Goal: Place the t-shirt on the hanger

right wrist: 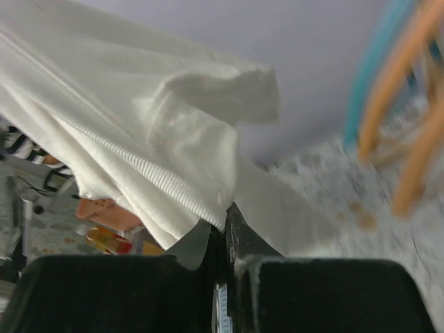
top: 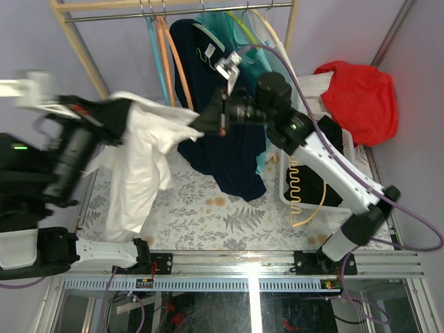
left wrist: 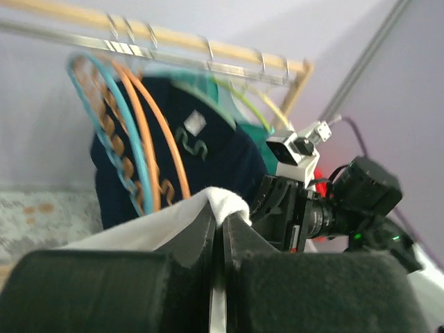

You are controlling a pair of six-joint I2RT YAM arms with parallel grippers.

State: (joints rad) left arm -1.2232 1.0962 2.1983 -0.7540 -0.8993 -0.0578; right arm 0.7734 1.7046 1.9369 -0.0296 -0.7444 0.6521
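The white t-shirt [top: 142, 156] hangs in the air at the left, stretched between both grippers, its lower part drooping toward the table. My left gripper [top: 123, 109] is shut on a fold of it [left wrist: 225, 202], jaws pinched tight [left wrist: 223, 216]. My right gripper [top: 200, 127] is shut on its ribbed collar edge [right wrist: 159, 182], jaws closed [right wrist: 225, 216]. The pale yellow hanger [top: 269, 33] hangs on the rail at the back right, apart from both grippers. It also shows in the left wrist view [left wrist: 267, 109], behind the right arm's camera.
A wooden rack with a metal rail [top: 180, 10] holds orange hangers [top: 166, 55], a light blue hanger [top: 154, 59], a navy shirt [top: 222, 156] and a teal shirt [top: 229, 41]. A red cloth [top: 361, 97] and a white basket [top: 286, 182] are on the right.
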